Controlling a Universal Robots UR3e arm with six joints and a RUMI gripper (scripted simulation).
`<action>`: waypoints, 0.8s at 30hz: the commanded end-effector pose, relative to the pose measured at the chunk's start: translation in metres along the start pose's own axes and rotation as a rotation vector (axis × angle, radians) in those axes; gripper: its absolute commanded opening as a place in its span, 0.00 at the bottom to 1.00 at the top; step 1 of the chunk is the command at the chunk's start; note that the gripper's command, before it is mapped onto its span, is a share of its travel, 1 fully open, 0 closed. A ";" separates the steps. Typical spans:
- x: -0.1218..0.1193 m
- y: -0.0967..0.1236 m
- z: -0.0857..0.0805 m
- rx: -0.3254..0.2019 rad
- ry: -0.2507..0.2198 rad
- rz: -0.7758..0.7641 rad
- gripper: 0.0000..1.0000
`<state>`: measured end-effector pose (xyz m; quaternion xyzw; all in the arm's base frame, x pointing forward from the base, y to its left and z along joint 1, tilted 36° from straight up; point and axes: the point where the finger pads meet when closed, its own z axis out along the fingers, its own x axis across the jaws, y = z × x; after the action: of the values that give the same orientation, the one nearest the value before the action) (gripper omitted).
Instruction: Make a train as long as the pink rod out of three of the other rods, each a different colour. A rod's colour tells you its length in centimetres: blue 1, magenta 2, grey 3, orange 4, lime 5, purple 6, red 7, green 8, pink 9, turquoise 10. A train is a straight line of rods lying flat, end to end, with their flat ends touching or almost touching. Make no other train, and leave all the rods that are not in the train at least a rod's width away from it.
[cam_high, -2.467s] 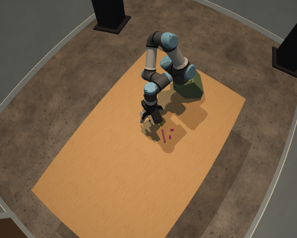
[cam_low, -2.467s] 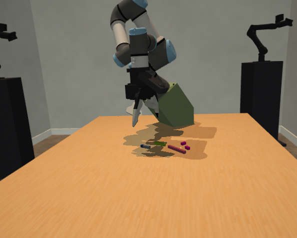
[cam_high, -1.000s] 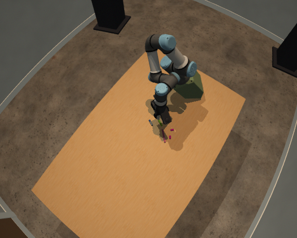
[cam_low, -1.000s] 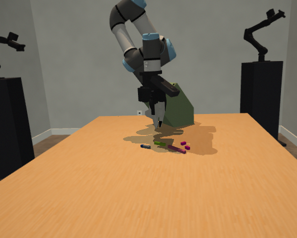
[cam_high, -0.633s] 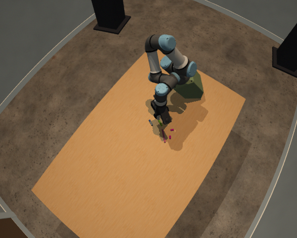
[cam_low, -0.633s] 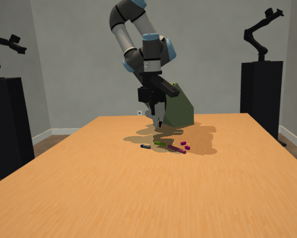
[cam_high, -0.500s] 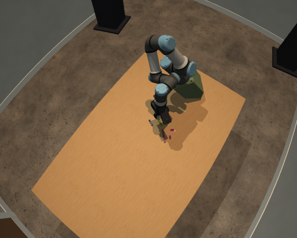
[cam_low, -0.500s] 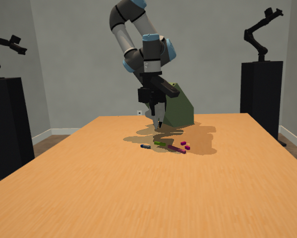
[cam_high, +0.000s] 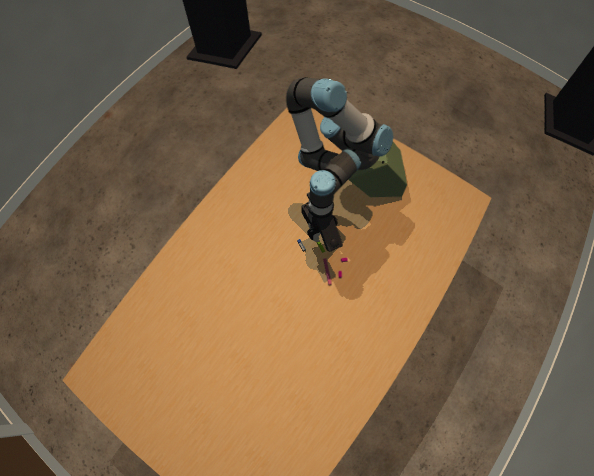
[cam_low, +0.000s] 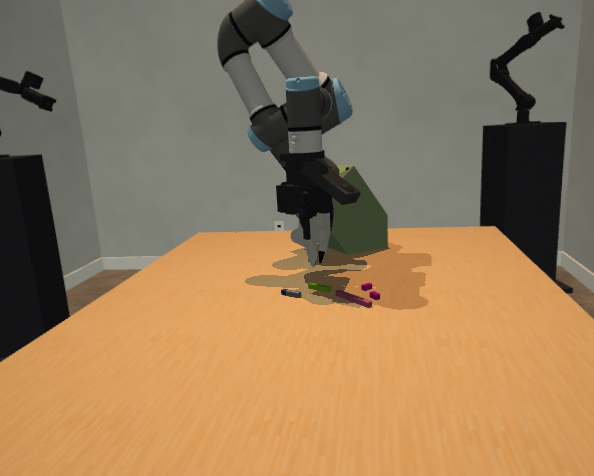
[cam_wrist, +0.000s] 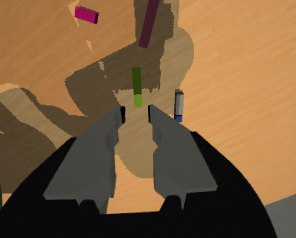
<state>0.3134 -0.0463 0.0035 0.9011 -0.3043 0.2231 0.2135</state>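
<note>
My gripper (cam_high: 316, 239) (cam_low: 316, 261) (cam_wrist: 136, 107) is a little open and empty, above the table near the lime rod's robot-side end. The lime rod (cam_high: 320, 247) (cam_low: 320, 287) (cam_wrist: 137, 87) lies flat, partly in shadow. The grey rod (cam_high: 302, 246) (cam_low: 293, 294) (cam_wrist: 179, 102) lies beside it, with the blue rod (cam_high: 299, 241) (cam_low: 284, 291) (cam_wrist: 178, 118) end to end, touching or almost touching. The pink rod (cam_high: 327, 272) (cam_low: 354, 298) (cam_wrist: 149, 25) lies beyond the lime rod, apart from it. One magenta rod (cam_high: 344, 260) (cam_low: 366, 286) (cam_wrist: 86, 15) and another magenta rod (cam_high: 340, 274) (cam_low: 375, 295) lie apart beside the pink rod.
The wooden table (cam_high: 225, 325) (cam_low: 275, 390) carries the rods. The arm's green base block (cam_high: 382, 177) (cam_low: 360, 220) stands behind the gripper. The arm's shadow falls over the lime rod and part of the pink rod. Black pedestals stand off the table.
</note>
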 end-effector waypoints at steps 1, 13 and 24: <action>0.001 -0.001 0.008 0.002 0.003 0.000 0.14; 0.001 -0.001 0.023 0.002 0.003 0.000 0.14; 0.001 -0.001 0.033 0.002 0.003 0.000 0.14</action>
<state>0.3223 -0.0612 -0.0208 0.9011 -0.3042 0.2234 0.2134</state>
